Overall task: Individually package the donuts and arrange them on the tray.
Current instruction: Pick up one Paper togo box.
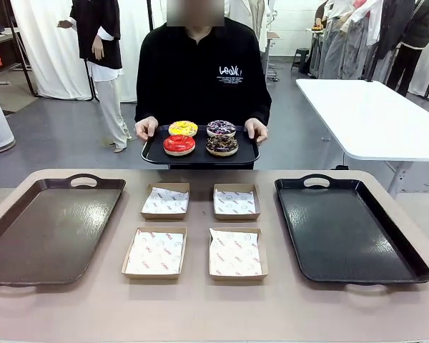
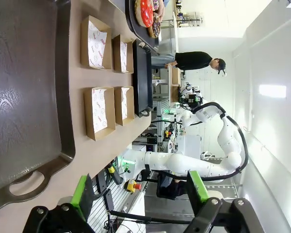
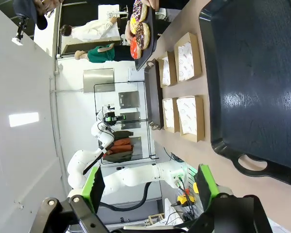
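We see donuts (image 1: pixel 179 143) on person's held tray (image 1: pixel 200 160), edge-cropped in wrist views; left claw (image 2: pixel 140 192) and right claw (image 3: pixel 150 188) gape empty; tan counter (image 1: pixel 200 304).

Bright even overhead light, soft shadows, sheen on tray (image 1: pixel 347 239) — wrist views edge-warped

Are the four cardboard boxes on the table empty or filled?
Empty: each box shows only its paper liner; all four donuts sit on the carried tray.
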`<control>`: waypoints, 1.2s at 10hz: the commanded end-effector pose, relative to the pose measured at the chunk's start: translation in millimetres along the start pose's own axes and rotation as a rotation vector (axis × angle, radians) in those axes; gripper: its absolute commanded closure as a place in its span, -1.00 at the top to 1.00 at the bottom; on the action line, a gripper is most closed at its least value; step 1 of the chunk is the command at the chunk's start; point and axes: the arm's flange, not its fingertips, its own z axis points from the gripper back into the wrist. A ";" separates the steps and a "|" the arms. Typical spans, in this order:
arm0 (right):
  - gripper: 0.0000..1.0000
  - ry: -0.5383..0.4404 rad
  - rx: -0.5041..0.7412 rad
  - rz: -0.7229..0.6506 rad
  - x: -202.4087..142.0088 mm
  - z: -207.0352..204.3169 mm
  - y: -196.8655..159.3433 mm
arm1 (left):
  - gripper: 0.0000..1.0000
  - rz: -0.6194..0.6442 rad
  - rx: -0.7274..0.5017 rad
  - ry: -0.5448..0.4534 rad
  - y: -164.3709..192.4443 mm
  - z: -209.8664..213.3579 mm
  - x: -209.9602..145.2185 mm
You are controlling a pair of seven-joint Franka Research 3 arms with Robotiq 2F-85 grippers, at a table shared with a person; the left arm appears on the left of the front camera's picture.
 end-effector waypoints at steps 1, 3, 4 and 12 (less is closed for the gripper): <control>1.00 -0.012 0.018 0.012 -0.1 -0.1 2.5 | 1.00 0.005 0.000 -0.005 -0.3 1.2 -0.3; 1.00 -0.012 0.018 0.012 -0.1 -0.1 2.5 | 1.00 0.005 0.000 -0.005 -0.3 1.2 -0.3; 1.00 -0.012 0.018 0.012 -0.1 -0.1 2.5 | 1.00 0.005 0.000 -0.005 -0.3 1.2 -0.3; 1.00 -0.012 0.018 0.012 -0.1 -0.1 2.5 | 1.00 0.005 0.000 -0.005 -0.3 1.2 -0.3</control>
